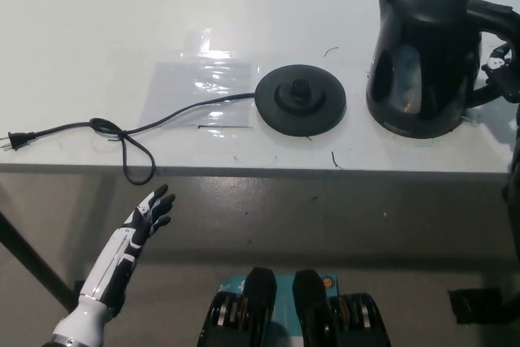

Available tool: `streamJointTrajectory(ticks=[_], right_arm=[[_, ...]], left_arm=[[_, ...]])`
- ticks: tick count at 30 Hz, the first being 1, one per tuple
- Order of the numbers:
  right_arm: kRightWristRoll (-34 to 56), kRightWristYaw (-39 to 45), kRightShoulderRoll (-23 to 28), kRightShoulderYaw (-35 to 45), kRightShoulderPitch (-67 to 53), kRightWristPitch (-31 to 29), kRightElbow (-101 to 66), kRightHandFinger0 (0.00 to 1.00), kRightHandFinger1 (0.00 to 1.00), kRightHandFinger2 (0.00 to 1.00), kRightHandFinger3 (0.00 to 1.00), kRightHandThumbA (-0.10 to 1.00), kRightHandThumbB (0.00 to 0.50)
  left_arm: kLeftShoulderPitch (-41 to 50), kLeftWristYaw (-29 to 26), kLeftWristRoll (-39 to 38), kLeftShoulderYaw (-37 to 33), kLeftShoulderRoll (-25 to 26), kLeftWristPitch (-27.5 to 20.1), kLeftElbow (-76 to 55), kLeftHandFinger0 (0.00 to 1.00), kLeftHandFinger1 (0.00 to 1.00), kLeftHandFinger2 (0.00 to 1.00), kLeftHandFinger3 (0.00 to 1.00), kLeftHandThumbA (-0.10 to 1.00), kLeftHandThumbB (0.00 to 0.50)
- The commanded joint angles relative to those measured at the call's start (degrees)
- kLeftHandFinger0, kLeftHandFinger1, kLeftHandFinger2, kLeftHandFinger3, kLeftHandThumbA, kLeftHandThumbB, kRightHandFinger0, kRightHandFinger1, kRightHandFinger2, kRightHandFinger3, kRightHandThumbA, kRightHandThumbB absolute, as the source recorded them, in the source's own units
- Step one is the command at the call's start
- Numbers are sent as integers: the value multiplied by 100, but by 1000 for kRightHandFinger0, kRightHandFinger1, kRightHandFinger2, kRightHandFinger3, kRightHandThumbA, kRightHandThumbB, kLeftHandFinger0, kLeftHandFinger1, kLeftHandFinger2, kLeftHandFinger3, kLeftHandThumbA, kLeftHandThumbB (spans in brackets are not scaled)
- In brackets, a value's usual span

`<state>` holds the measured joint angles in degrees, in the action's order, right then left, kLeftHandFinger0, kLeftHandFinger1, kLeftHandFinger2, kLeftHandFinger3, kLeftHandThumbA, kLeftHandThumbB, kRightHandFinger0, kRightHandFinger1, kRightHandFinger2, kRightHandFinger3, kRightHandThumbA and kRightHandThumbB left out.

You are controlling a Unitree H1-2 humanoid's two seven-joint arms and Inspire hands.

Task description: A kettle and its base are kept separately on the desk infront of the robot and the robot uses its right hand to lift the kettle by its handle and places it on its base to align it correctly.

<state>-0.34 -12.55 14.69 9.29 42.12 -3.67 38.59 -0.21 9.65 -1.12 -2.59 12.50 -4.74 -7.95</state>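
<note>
Right hand (502, 67) is at the far right frame edge, tucked in at the handle (491, 26) of the kettle (422, 54); mostly cropped, can't tell whether the fingers have closed on it. Kettle stands upright on the desk (97, 22), just right of the base (301, 100), not touching. Left hand (149, 214) idles below the desk edge, fingers spread, empty.

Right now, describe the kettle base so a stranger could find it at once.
On the white desk, look left of the tall black kettle. The base is the flat black disc near the front edge, with a raised centre knob. Only it trails a black cord leftward to a plug.
</note>
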Motion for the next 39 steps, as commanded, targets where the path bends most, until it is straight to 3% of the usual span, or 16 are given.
streamJointTrajectory(ticks=[1,3,6,11,21,28,33,39], right_arm=[[249,-154,-135,236,164,-818,-564,0,331,716,797,-100,150],[404,-107,-244,370,185,-849,-796,0,324,712,801,-100,144],[945,59,-483,642,213,-663,-1429,0,367,795,787,-100,140],[1263,77,-725,853,290,-438,-2041,0,384,769,738,-100,103],[1095,-26,-866,881,430,-523,-2011,0,386,741,761,-100,92],[931,-99,-1005,756,588,-765,-1692,0,403,807,834,-100,67],[546,-325,-1079,594,805,-935,-1275,36,435,829,839,-100,92],[347,-439,-1334,344,1102,-1036,-1064,1,327,738,760,-100,126]], left_arm=[[-92,62,-50,60,81,-220,-42,1000,1000,1000,1000,1000,102],[-82,73,-60,55,85,-154,-73,1000,1000,1000,1000,1000,112],[-91,92,-72,53,101,-192,-58,1000,1000,1000,1000,1000,101],[-90,79,-44,52,103,-197,-64,1000,1000,1000,1000,1000,106],[-97,86,-40,39,126,-155,-69,1000,1000,1000,1000,1000,106],[-90,68,-3,39,128,-165,-71,1000,1000,1000,1000,1000,108],[-86,83,1,13,123,-163,-57,1000,1000,1000,1000,1000,110],[-97,90,-22,11,119,-115,-53,1000,1000,1000,1000,1000,112]])
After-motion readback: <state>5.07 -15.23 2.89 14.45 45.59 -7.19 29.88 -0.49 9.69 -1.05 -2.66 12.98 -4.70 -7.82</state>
